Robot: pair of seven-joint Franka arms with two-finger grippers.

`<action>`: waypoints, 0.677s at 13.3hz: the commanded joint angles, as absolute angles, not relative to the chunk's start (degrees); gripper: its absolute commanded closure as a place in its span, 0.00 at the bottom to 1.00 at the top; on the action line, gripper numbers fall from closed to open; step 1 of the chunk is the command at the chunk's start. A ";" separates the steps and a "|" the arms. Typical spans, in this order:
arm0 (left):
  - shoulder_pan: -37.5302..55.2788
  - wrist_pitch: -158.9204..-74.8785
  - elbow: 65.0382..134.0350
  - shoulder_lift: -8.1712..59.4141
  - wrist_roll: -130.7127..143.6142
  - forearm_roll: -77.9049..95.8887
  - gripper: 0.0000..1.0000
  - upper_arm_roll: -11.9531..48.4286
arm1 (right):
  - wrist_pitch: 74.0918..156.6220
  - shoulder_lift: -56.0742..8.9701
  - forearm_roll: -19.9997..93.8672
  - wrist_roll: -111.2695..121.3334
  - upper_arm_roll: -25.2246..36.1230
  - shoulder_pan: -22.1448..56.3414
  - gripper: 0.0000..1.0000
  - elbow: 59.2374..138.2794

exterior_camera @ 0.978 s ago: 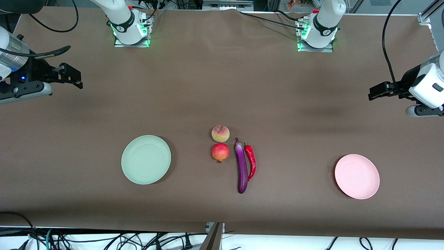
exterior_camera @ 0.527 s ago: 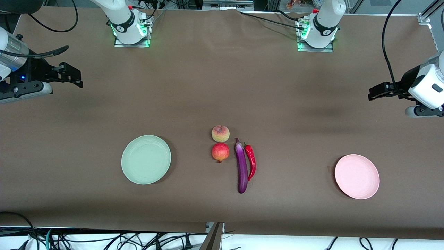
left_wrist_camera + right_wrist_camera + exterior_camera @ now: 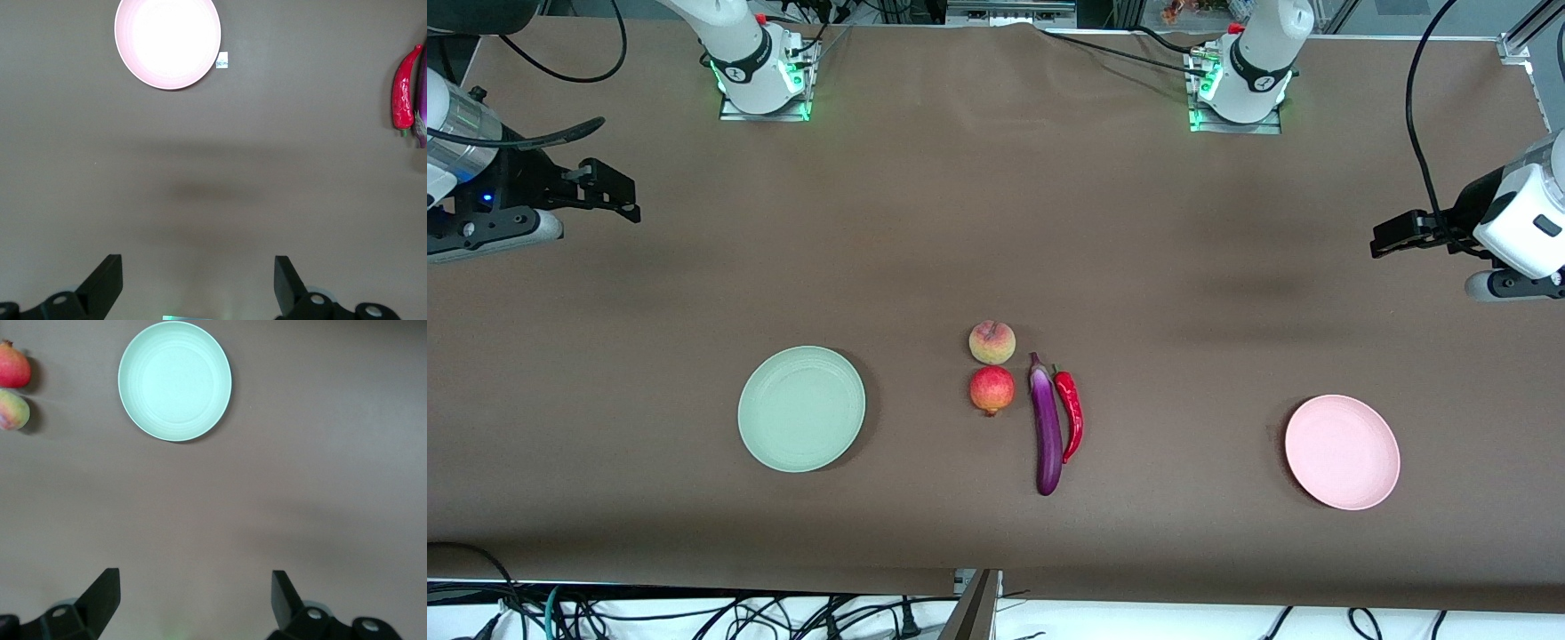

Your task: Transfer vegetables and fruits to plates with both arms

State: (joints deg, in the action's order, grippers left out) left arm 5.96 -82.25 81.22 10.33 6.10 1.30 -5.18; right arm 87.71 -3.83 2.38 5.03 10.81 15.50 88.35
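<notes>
Brown cloth covered the table; over the last second nothing shifted. Peach, pomegranate, eggplant and chili lay between green plate and pink plate (both bare). Left gripper and right gripper hung wide open at the table's ends, so the transfer looked unstarted.

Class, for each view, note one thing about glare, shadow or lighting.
Front view: green lights glow at both arm bases; soft shadow bands cross the table. Left wrist view: the pink plate is washed out white at its centre. Right wrist view: the green plate is evenly lit, ridges visible.
</notes>
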 commanded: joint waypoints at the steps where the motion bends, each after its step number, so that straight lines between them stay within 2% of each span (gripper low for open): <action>1: 5.71 -82.00 79.72 11.69 4.92 2.29 0.00 -5.27 | 86.22 -3.60 3.25 1.14 10.90 15.47 0.00 88.07; 9: 6.06 -82.27 79.72 14.05 4.75 2.37 0.00 -4.75 | 86.13 -3.60 3.25 1.23 10.90 15.47 0.00 88.07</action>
State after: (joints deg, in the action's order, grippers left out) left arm 6.03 -82.38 81.22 12.53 6.01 1.30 -4.81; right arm 87.01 -3.85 2.39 1.99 10.81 15.50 88.35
